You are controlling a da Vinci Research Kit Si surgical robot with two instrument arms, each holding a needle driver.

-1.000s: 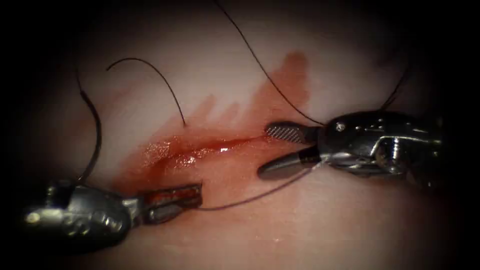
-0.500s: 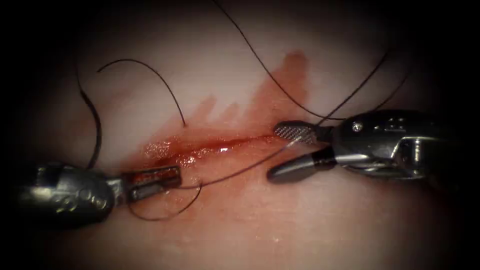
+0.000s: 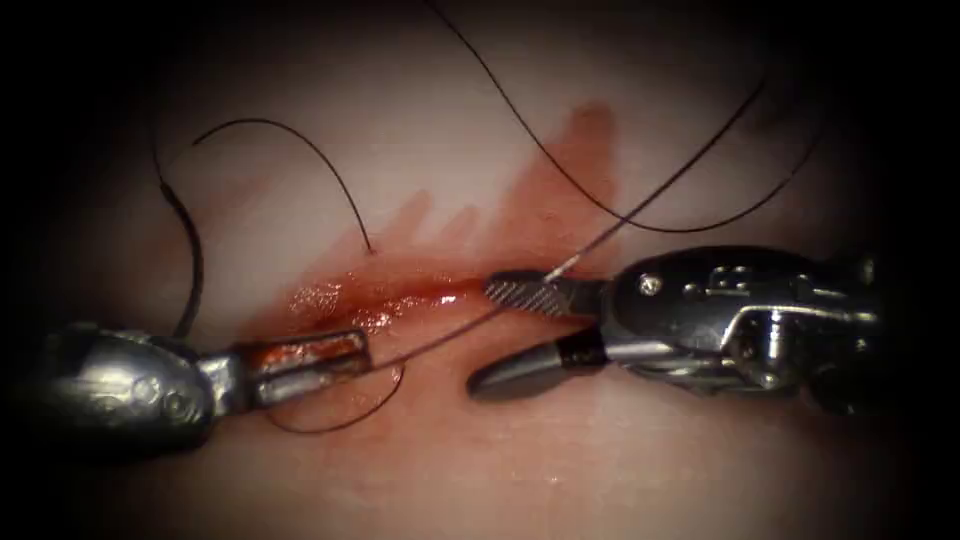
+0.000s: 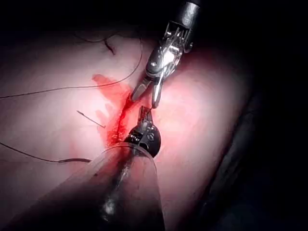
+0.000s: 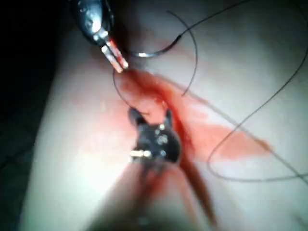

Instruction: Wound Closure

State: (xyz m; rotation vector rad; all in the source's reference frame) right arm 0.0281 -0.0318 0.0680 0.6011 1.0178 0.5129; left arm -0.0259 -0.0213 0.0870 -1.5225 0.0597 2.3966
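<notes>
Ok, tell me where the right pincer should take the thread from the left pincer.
Mid-span on the thread, coming from the right: it runs taut from the left pincer, shut on it, past the open, empty right pincer. The needle seems to lie free on the tissue, left of the cut.

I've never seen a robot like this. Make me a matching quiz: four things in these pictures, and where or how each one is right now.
Things:
1. left gripper
2. right gripper
3. needle
4. red fluid

States:
A. open, holding nothing
B. pooled along the cut
C. shut on the thread
D. lying on the tissue, left of the cut, held by neither gripper

Pairs: 1-C, 2-A, 3-D, 4-B
</notes>
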